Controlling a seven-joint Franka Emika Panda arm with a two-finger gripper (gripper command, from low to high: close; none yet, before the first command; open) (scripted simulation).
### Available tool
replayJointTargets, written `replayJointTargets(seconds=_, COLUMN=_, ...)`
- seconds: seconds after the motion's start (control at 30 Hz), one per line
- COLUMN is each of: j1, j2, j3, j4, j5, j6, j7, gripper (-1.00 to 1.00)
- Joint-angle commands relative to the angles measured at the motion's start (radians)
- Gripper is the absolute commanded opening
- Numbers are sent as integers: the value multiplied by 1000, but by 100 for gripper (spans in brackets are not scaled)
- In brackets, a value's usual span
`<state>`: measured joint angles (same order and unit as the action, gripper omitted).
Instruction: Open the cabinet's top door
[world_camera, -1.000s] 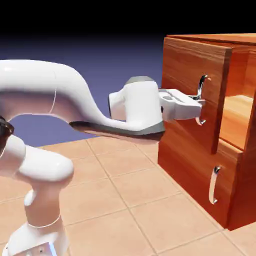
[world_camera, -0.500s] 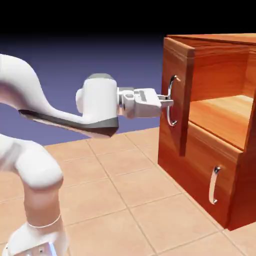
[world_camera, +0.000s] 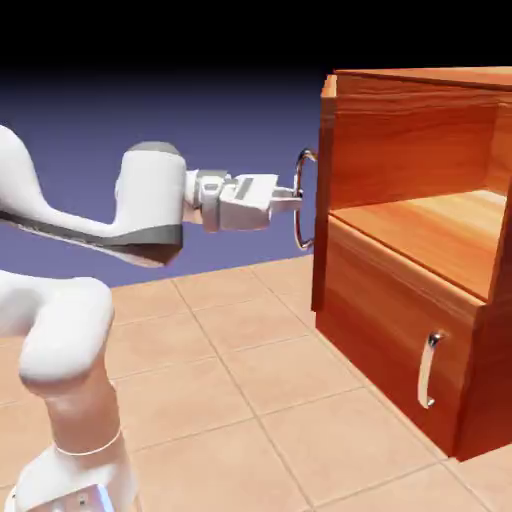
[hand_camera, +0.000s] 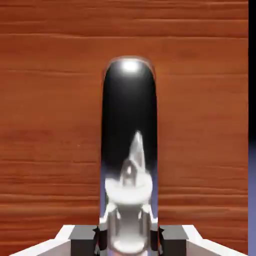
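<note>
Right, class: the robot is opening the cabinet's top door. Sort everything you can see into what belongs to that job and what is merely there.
Belongs to the job:
- cabinet
- top door, swung wide open
- its long silver handle
- gripper, shut on that handle

Merely there:
- lower panel, closed
- its small handle
- tiled floor

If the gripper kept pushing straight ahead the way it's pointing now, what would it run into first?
The gripper is already shut on the top door's silver handle. Straight ahead, right behind that handle, lies the wood-grain top door, so it would probably press into that panel first.
</note>
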<state>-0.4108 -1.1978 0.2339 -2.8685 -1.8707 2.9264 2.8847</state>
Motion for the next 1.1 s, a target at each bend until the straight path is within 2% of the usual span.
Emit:
replayJointTargets(seconds=0.0, j1=-36, j2=-25, j3=26, j4=-8, j5=39, j6=28, j7=-15, gripper=-100)
replayJointTargets(seconds=0.13, j1=-107, j2=-106, j3=81, j4=-47, j5=213, j6=88, j7=-135, gripper=-100)
replayJointTargets(seconds=0.27, j1=-60, j2=-163, j3=94, j4=-94, j5=387, j6=37, j7=-291, gripper=-100)
replayJointTargets(seconds=0.47, j1=143, j2=-249, j3=141, j4=-154, j5=643, j6=-205, j7=-496, gripper=-100)
replayJointTargets(seconds=0.7, j1=340, j2=-317, j3=300, j4=-152, j5=888, j6=-509, j7=-601, gripper=-100)
replayJointTargets(seconds=0.9, j1=438, j2=-311, j3=485, j4=-79, j5=1075, j6=-770, j7=-629, gripper=-100)
replayJointTargets(seconds=1.07, j1=440, j2=-269, j3=647, j4=43, j5=1218, j6=-987, j7=-634, gripper=-100)
